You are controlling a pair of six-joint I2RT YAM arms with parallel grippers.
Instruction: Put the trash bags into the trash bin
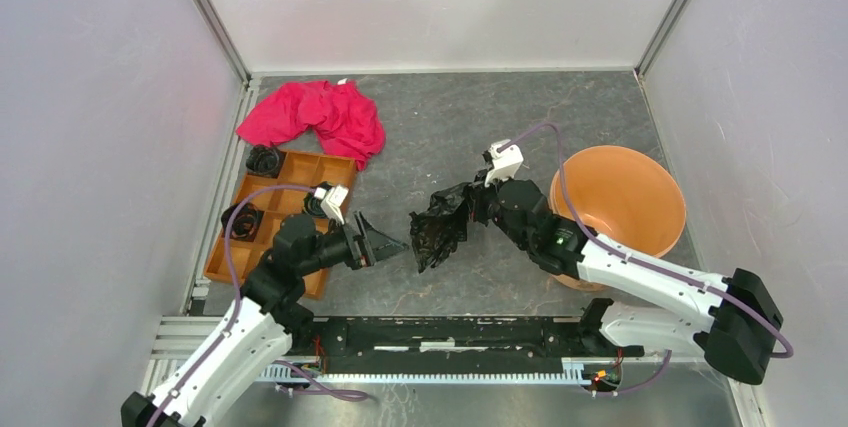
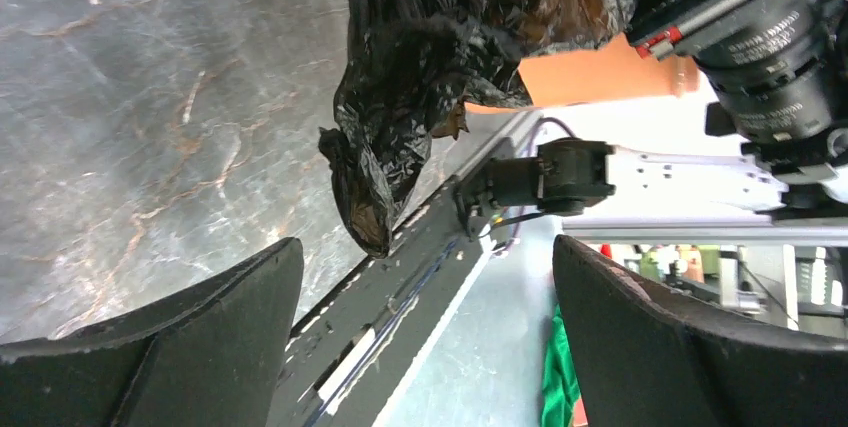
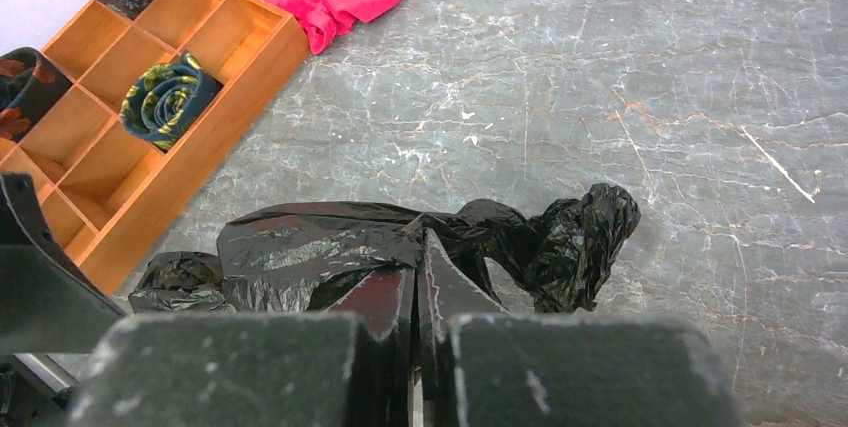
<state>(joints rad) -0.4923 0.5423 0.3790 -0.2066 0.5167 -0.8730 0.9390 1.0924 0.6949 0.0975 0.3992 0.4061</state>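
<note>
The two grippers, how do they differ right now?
The left gripper is open and empty; the right gripper is shut on the black trash bag. The left gripper sits by the orange tray; the right gripper is nearer the orange bucket. Both are black and face each other.

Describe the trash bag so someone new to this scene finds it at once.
Start at the big round orange bin on the right of the grey table. Just left of it, the right claw is shut on a crumpled black plastic bag. Unlike the red cloth and the compartment tray farther left, it is thin, glossy and crinkled.
</note>
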